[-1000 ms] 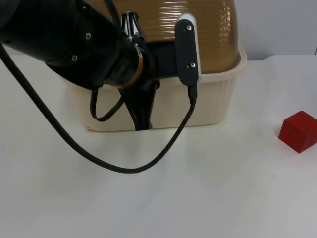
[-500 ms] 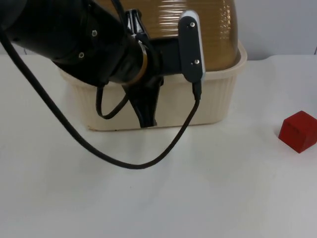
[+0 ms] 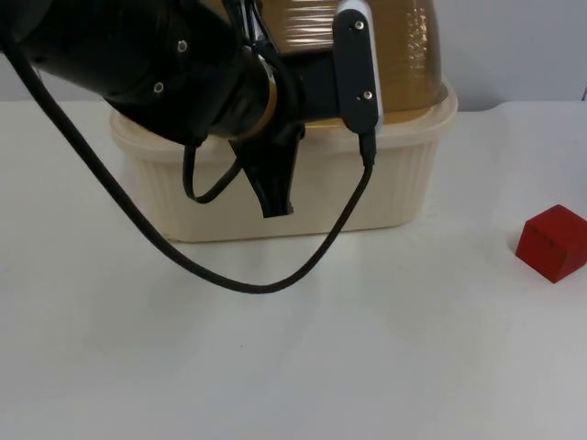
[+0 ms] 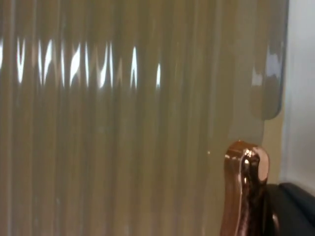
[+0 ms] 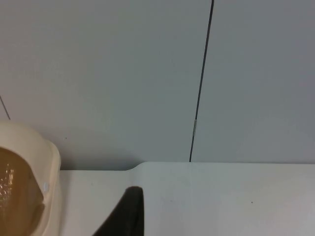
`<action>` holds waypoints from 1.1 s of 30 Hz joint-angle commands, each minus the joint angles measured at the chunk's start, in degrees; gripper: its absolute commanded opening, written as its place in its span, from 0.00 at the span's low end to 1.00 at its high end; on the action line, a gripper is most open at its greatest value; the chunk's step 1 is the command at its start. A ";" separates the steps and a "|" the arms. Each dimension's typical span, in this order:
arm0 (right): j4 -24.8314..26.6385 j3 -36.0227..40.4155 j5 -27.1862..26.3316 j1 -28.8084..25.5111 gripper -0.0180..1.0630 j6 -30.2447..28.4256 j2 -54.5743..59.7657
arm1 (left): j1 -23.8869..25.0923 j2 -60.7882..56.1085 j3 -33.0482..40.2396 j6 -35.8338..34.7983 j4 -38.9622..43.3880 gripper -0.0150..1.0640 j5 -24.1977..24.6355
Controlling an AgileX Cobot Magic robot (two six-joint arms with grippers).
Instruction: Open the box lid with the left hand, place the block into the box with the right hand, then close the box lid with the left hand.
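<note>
Where the top view takes in the whole scene, the cream ribbed plastic box [image 3: 385, 188] stands at the far side of the white table top [image 3: 367, 367], against the grey partition wall [image 3: 514, 46], with its translucent amber ribbed lid [image 3: 404, 46] rising as a dome above the rim. The left arm reaches across the front of the box, and the left gripper [image 3: 273, 197] hangs as a dark tapering shape over the box's front wall, its tip pointing down; whether its jaws are open or closed cannot be told. The small red cube-shaped block [image 3: 553, 242] sits on the table well to the right of the box, apart from it, one corner turned toward the camera, its faces plain and matte. The left wrist view is close against the amber lid [image 4: 123, 123], whose vertical ribs carry a row of bright glints, and beside them stands a shiny copper-coloured rounded piece [image 4: 244, 191] that the top view does not reveal. The right wrist view looks along the table toward the wall, catching the rounded cream corner of the box [image 5: 42, 167]; the right arm waits there, and its jaws cannot be judged.
</note>
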 commanded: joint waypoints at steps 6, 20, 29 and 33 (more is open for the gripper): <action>-0.09 -0.49 -0.02 -0.11 0.99 -0.45 -0.33 | 0.10 0.24 -0.48 1.27 0.21 0.01 4.14; 0.00 -0.49 0.81 -0.11 0.99 -0.22 -0.33 | 0.89 0.24 -7.04 1.97 0.21 0.01 4.58; 0.00 -0.49 0.35 -0.11 0.99 -0.22 -0.33 | 6.59 0.24 -13.73 1.75 0.21 0.01 -0.03; 0.00 -0.49 0.35 -0.11 0.99 -0.22 -0.33 | 8.64 0.24 -14.75 1.21 0.21 0.01 -3.20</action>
